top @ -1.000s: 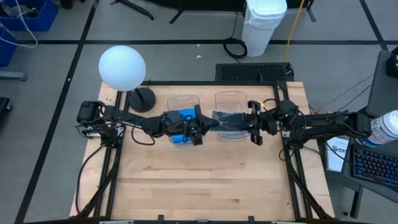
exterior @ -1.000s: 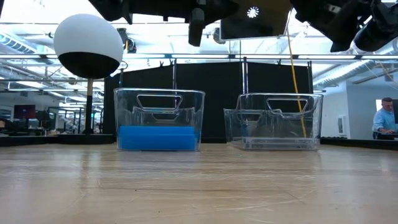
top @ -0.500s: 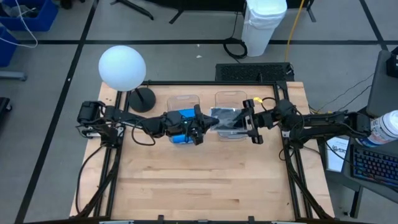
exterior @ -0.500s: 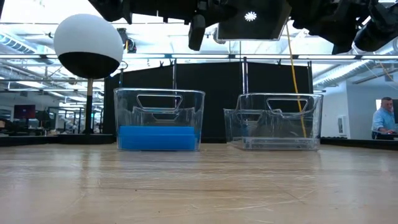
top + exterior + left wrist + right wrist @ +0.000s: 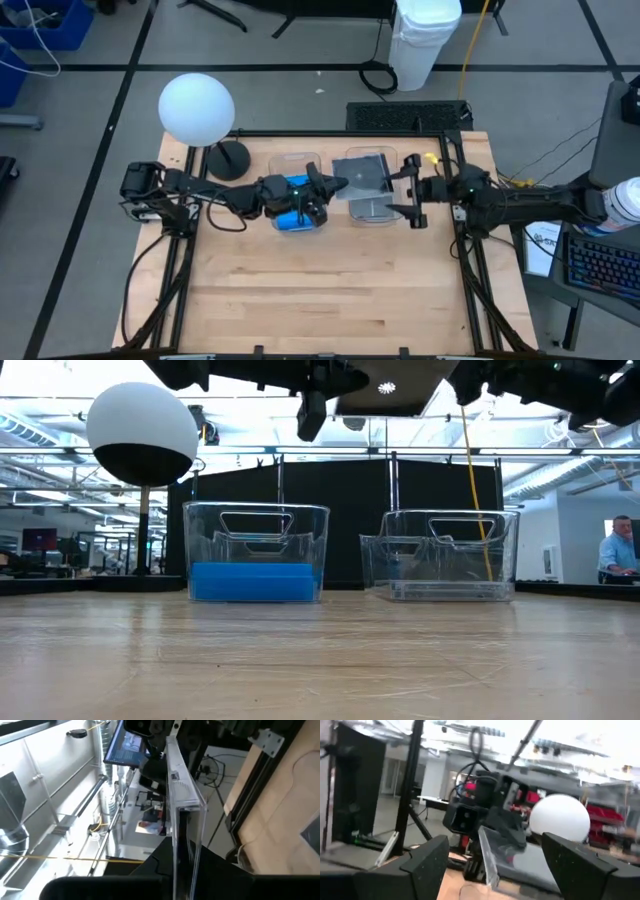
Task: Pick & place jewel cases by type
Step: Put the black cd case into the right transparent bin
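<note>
Two tubs side by side at counter (image 5: 330, 290) rear: left tub (image 5: 256, 550) with stacked jewel cases (image 5: 254, 581) inside; right tub (image 5: 440, 554) beside it. Globe lamp (image 5: 197, 108) at rear left. One jewel case (image 5: 361, 172) aloft over right tub, between both arms.

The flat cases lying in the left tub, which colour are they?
Bright blue. The cases show best in the low view, stacked in the left tub.

A big white ball lamp (image 5: 196, 108) stands on a black base at the back left of the wooden table (image 5: 320, 290). Two clear tubs (image 5: 256, 552) sit side by side. A white bin (image 5: 424, 40) stands on the floor behind.
</note>
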Robot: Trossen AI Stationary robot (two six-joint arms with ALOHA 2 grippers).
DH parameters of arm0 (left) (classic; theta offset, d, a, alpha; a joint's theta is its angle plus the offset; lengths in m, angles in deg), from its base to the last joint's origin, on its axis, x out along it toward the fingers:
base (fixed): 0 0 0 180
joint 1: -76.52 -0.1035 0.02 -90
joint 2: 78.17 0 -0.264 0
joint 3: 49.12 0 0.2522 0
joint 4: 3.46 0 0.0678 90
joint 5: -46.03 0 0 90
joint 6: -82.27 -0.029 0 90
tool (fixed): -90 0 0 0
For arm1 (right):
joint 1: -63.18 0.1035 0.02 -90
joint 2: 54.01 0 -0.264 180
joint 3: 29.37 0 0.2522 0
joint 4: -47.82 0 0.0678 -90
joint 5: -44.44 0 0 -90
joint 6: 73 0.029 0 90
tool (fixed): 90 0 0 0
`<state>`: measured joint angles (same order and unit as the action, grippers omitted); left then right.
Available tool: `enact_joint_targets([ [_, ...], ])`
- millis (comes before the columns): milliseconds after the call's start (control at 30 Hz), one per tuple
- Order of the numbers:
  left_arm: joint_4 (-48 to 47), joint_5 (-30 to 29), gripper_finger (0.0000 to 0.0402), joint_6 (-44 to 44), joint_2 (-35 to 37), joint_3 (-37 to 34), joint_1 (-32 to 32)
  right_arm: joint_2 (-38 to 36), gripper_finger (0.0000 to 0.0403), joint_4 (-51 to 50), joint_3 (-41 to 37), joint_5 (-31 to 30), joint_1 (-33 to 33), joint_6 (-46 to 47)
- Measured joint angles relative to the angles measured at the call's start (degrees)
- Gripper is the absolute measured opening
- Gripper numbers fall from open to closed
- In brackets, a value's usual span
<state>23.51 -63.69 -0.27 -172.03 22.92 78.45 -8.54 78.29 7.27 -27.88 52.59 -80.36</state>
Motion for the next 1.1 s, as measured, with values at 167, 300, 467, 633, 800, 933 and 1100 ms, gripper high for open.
enact_joint_targets([
  [167,0.05,-0.98,0.0022,-0.96,0.05,0.02,0.91,-5.54,0.0308,-2.77,-0.07,-1.46,0.21,7.86],
  [300,0.08,-0.99,0.0022,-1.44,0.04,0.02,1.62,-9.39,0.0308,-5.99,-0.07,-5.78,0.2,13.05],
  [467,-2.02,-1.46,0.0034,-3.17,0.07,0.07,2.75,-12.51,0.0308,-14.98,-0.07,-15.14,-0.13,23.25],
  [633,-6.08,-2.51,0.0022,-6.92,0.04,0.07,4.47,-13.22,0.0309,-23.37,-0.07,-12.82,-1.38,34.07],
  [800,-8.13,-4.86,0.0027,-9.37,-0.02,0.07,6.63,-13.22,0.0309,-27.53,-0.07,-9.99,-2.05,43.11],
  [933,-8.91,-5.95,0.0035,-13.06,-0.54,0.07,8.21,-12.35,0.0309,-29.42,-0.04,-10.05,-2.92,48.94],
  [1100,-9.44,-6.43,0.0022,-14.44,-0.63,0.07,9.32,-9.04,0.0309,-29.09,-0.04,-6.23,-3.32,54.24],
])
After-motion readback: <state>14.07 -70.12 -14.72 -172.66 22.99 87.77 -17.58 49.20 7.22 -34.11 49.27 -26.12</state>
